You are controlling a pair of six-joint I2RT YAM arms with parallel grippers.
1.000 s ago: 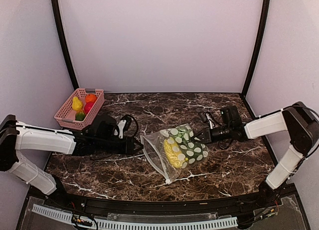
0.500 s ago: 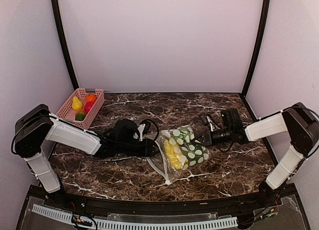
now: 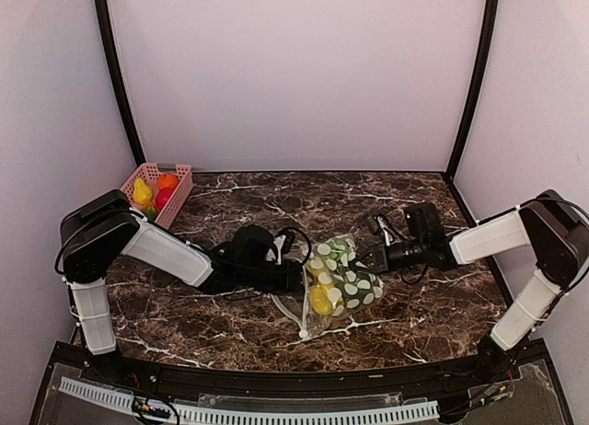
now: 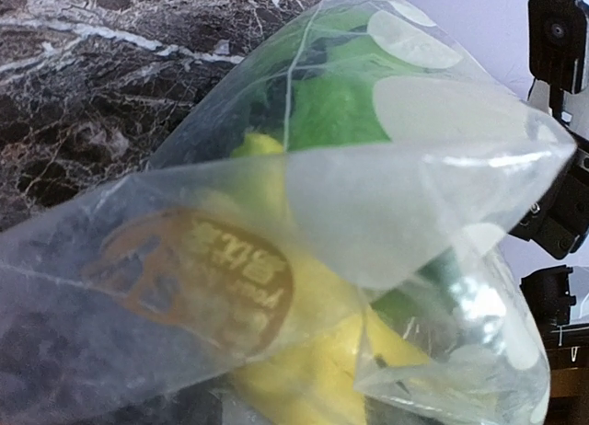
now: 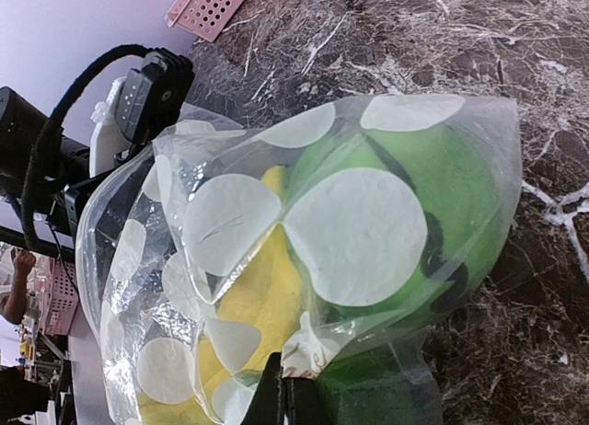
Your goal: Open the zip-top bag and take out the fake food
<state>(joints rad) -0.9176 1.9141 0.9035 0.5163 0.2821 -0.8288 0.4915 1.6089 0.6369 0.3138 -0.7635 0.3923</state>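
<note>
**Bag pinched on the right, fruit not yet out**

My right gripper (image 5: 284,393) is clamped on a fold of the zip-top bag (image 3: 342,276), which lies mid-table. My left gripper (image 3: 296,276) presses at the bag's left edge, its jaws hidden, so I cannot tell their spread. Yellow fake food (image 3: 320,297) sits inside. If I pull hard, the slick film may slip my pinch, or the whole bag may drag with the fruit trapped. A round brown seal (image 4: 198,278) carries writing too blurred to read.

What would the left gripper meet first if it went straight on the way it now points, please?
The zip-top bag, its clear wall right ahead of the left gripper; just behind that, yellow fake food. Whether the gripper already touches the plastic is unclear.
</note>
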